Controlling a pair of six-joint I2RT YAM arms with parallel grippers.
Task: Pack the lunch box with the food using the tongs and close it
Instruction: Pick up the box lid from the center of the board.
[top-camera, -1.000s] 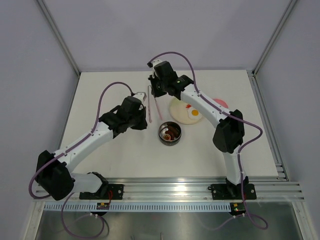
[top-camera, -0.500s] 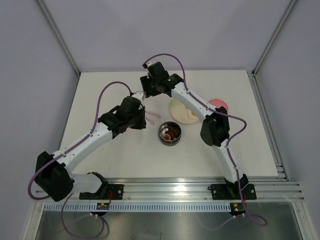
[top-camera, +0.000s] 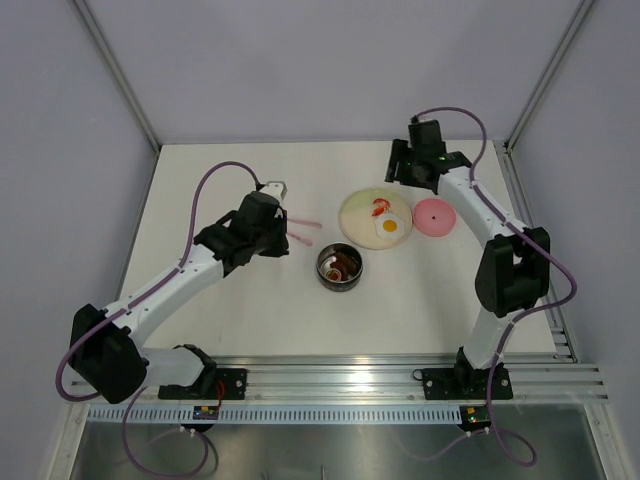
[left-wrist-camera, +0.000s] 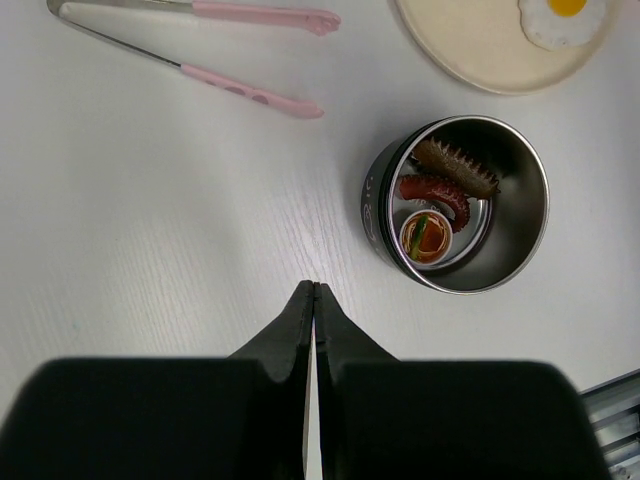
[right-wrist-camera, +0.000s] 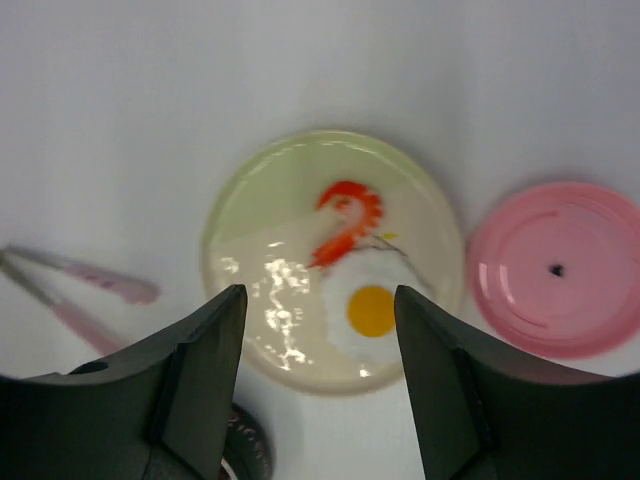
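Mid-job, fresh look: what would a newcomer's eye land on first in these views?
The shiny steel lunch box sits mid-table with three food pieces inside, its pink lid lying off beside the cream plate. A fried egg and a red curled piece wait on that plate under the open right gripper, while the pink tongs lie loose on the table ahead of the shut left gripper.
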